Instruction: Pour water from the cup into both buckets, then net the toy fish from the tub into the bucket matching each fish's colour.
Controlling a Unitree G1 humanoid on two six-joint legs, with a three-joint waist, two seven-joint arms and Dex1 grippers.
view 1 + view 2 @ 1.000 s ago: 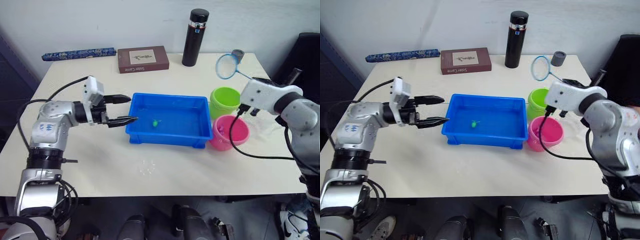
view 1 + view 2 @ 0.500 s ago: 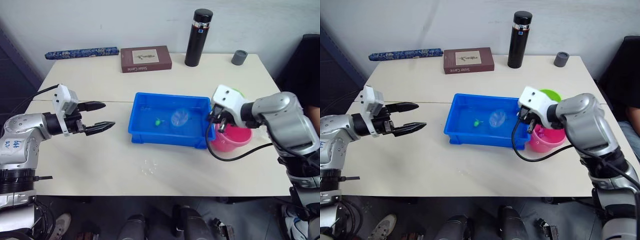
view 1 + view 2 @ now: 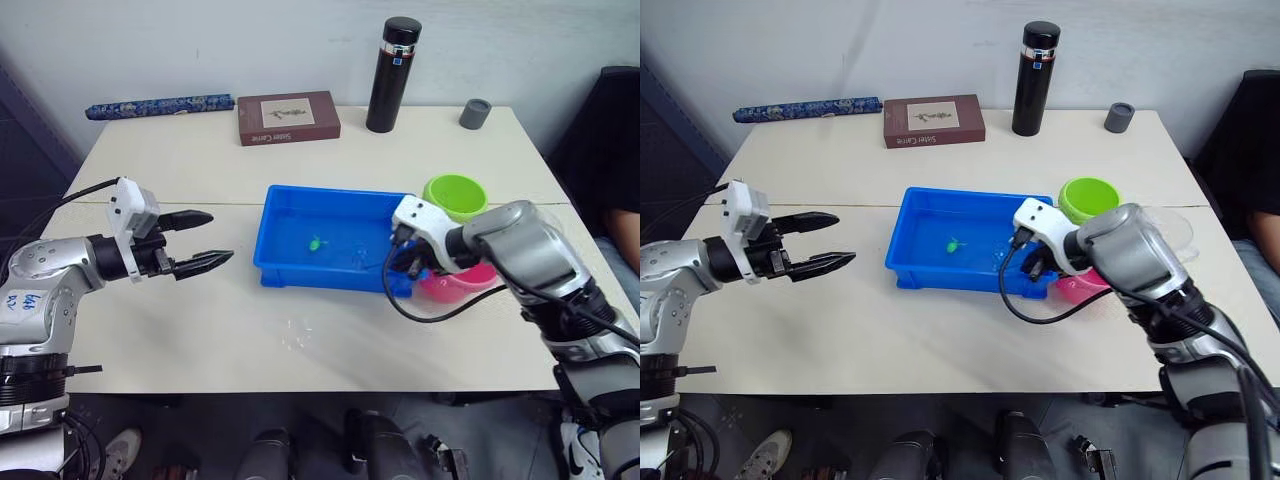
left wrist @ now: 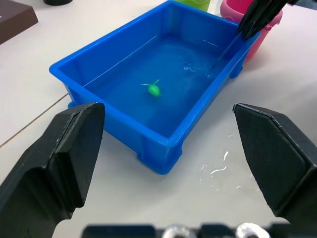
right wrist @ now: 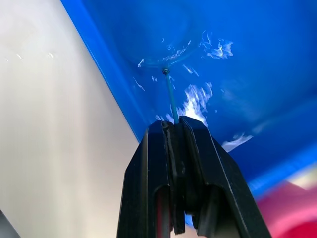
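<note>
Right wrist view: right gripper (image 5: 174, 130) clamped on the thin handle of the net (image 5: 166, 59), hoop dipped into the water at the tub (image 3: 290, 200) end nearest the buckets. Netting step in hand. One green fish (image 4: 154, 89) afloat mid-tub, apart from the hoop; no others made out, though glare may hide some. Left gripper (image 3: 205, 241) spread wide, empty, hovering beside the tub's left end. Green bucket (image 3: 455, 192) and pink bucket (image 3: 440, 285) close behind the right arm. Next, probably: sweep hoop under fish, lift, tip into green bucket.
</note>
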